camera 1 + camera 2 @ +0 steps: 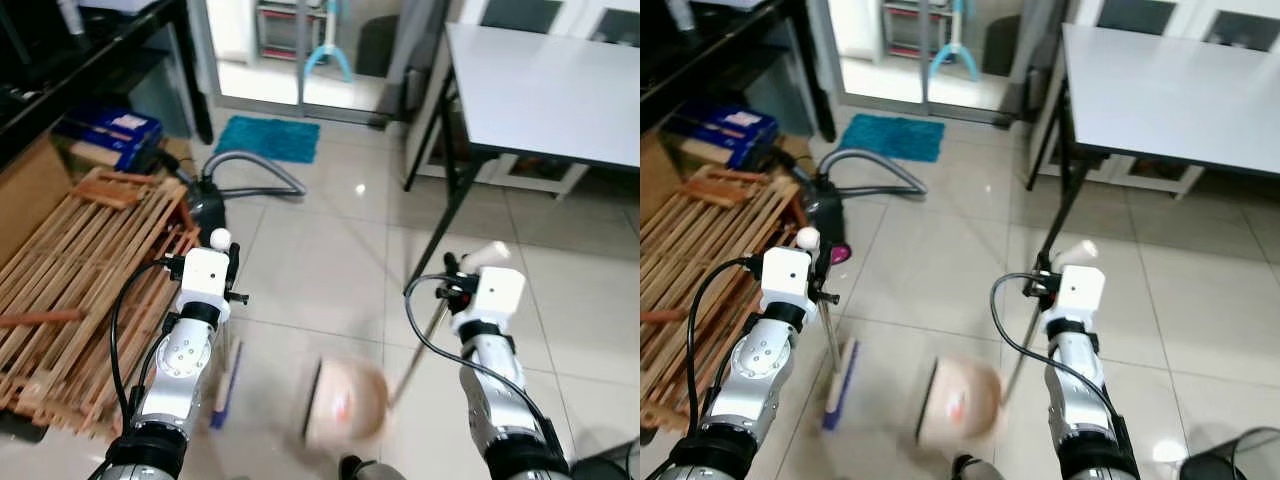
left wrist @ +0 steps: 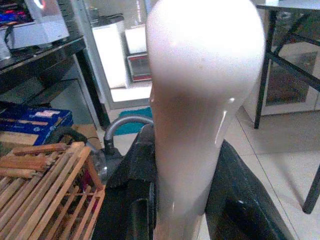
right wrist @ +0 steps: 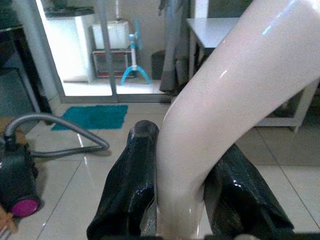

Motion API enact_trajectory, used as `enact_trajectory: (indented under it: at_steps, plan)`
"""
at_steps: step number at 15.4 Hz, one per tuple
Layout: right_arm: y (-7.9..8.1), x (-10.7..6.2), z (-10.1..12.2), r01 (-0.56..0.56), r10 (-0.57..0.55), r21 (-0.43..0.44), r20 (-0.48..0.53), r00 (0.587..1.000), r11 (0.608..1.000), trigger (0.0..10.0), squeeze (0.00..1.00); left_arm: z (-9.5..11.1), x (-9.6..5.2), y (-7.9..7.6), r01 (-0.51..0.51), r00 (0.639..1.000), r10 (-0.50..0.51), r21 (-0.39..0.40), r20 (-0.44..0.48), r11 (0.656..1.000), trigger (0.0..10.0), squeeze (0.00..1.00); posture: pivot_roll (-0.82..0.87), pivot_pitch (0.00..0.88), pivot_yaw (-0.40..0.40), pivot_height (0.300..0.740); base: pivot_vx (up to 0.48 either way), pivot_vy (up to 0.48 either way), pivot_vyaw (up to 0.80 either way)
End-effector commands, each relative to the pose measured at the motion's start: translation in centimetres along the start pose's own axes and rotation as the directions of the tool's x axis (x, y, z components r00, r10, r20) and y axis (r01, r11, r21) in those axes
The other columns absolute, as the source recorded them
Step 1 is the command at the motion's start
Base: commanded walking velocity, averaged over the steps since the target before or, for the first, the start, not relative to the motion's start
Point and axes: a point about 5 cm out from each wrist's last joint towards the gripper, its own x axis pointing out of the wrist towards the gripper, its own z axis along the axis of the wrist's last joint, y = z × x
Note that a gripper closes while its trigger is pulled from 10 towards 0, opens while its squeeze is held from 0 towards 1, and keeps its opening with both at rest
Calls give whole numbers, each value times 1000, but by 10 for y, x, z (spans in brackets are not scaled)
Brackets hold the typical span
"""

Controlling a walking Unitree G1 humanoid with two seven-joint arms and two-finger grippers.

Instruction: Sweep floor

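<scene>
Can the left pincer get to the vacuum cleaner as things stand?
Probably not: the left pincer is shut on the broom handle, and the vacuum cleaner sits further ahead on the floor by the wooden rack. It would need to let go first.

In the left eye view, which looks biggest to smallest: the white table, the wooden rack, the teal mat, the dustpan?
1. Wooden rack
2. White table
3. Dustpan and teal mat look alike; the dustpan is nearer and blurred, so unranked.
</scene>
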Motion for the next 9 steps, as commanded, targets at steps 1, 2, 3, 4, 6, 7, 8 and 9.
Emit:
enact_trajectory:
  at_steps: [1,2,3,4,6,7,8,9]
  plan:
    - [-7,-1,6,24,-24,9,33,999,1000,10000,0,5,0,-4,29,999,-29,14,17,999,10000,0,2,52,8,740,0,0,-800]
    - [-15,-1,12,40,-40,-3,45,998,999,10000,0,11,8,-6,14,1000,-14,-25,21,1000,10000,0,-23,63,14,740,0,0,-800]
    - [-22,-1,14,58,-57,-15,41,998,998,10000,0,8,9,-11,22,1000,-21,-28,5,999,10000,0,-21,87,24,740,0,0,-800]
    - [-26,-5,13,77,-76,-25,44,996,997,10000,0,5,4,-13,23,1000,-23,-35,-11,999,10000,0,-30,71,47,740,0,0,-800]
    - [-30,-15,10,130,-128,-34,45,991,991,10000,0,-3,-6,-11,19,999,-19,-19,-31,1000,10000,0,-22,57,51,740,0,0,-781]
    - [-31,-17,5,141,-140,-39,16,990,989,10000,0,-7,-10,-8,1,998,-2,-18,-57,1000,10000,0,-27,72,51,740,0,0,-775]
    - [-28,-18,4,141,-141,-26,3,990,990,10000,0,-6,-12,-5,6,999,-6,-9,-49,1000,10000,0,-20,51,29,740,0,0,-769]
    - [-23,-14,0,111,-112,-30,-27,993,993,10000,0,-5,-12,2,-42,998,42,-1,-52,999,10000,0,-2,62,15,740,0,0,-756]
